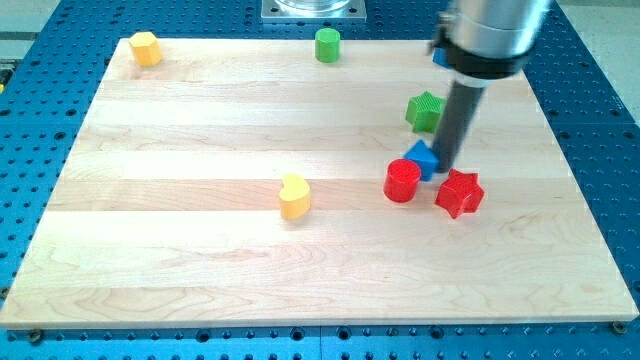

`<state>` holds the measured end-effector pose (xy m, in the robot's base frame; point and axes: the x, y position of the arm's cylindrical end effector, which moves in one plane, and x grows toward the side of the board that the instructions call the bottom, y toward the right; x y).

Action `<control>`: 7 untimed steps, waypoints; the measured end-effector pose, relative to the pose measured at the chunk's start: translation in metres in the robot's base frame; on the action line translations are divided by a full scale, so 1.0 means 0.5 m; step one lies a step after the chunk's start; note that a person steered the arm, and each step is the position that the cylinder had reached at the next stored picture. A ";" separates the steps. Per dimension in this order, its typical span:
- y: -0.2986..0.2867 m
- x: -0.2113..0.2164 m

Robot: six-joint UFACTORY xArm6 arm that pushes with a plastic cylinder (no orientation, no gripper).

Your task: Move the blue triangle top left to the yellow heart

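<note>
My tip [442, 166] touching the blue triangle [423, 158], no gripper to open or shut, red cylinder [402, 181] beside, yellow heart [294, 195] far left.

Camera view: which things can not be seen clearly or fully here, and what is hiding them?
- Blue triangle: its lower left is hidden behind the red cylinder, so its full shape is not certain.
- My tip: it stands at the blue triangle's right edge; whether they touch cannot be told.
- Green star: its right part is covered by the rod.
- A blue piece beside the arm's housing: mostly hidden, shape unknown.
- The arm is cut off by the view's top edge.
</note>
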<state>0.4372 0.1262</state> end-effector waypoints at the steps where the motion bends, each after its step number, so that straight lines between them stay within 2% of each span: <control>1: -0.004 0.000; 3: -0.216 0.045; 4: -0.169 0.052; 5: -0.179 0.071; 6: -0.211 0.071; 7: -0.336 0.052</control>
<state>0.4633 -0.0416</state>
